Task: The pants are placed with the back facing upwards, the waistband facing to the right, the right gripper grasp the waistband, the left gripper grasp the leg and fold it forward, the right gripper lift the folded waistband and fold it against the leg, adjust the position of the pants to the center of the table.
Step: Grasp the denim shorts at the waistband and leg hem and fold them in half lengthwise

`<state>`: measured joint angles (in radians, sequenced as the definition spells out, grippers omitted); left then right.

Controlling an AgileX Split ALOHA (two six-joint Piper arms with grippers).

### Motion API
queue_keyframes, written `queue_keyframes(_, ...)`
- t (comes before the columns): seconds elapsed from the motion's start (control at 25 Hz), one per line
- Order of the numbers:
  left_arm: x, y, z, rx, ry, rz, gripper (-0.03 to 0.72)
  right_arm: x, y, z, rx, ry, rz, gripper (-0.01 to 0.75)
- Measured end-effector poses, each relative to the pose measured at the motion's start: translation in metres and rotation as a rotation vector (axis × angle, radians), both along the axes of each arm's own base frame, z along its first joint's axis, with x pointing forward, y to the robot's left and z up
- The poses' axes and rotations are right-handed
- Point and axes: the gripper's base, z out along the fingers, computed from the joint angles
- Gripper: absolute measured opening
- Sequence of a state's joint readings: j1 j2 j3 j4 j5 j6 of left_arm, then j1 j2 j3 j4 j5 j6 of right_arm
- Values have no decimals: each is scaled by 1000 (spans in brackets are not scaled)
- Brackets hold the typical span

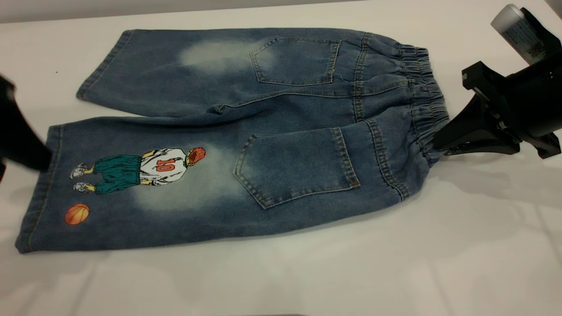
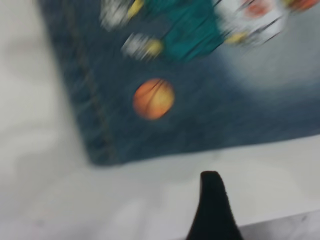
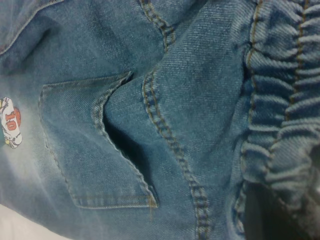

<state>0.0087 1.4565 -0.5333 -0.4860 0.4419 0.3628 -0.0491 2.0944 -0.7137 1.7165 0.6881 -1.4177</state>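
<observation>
The pants (image 1: 246, 131) lie flat on the white table (image 1: 461, 245), back side up, with both patch pockets showing. The ruffled waistband (image 1: 423, 92) points right. My right gripper (image 1: 439, 142) is at the near end of the waistband, its pointed jaws shut on the gathered denim (image 3: 280, 150). The leg (image 1: 131, 193) with the number 10 player and orange ball (image 2: 153, 98) is the nearer one and points left. My left gripper (image 1: 22, 149) hovers at this leg's hem. One black finger (image 2: 212, 205) shows alone over bare table beside the hem corner, holding nothing.
The plain leg (image 1: 175, 66) lies farther back, parallel to the printed one. White tabletop surrounds the pants on every side, widest at the front. A grey strip (image 2: 290, 227) shows beyond the table edge in the left wrist view.
</observation>
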Motion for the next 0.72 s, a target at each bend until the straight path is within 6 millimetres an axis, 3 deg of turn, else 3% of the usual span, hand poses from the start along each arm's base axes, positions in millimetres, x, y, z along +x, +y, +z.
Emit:
queue_keyframes(0.24, 3, 9, -30, 94, 130, 30, 461, -1, 0, 0, -4, 0, 17, 29)
queue_keyframes(0.72, 14, 16, -74, 164, 202, 38, 461, -1, 0, 0, -11, -10, 34, 31)
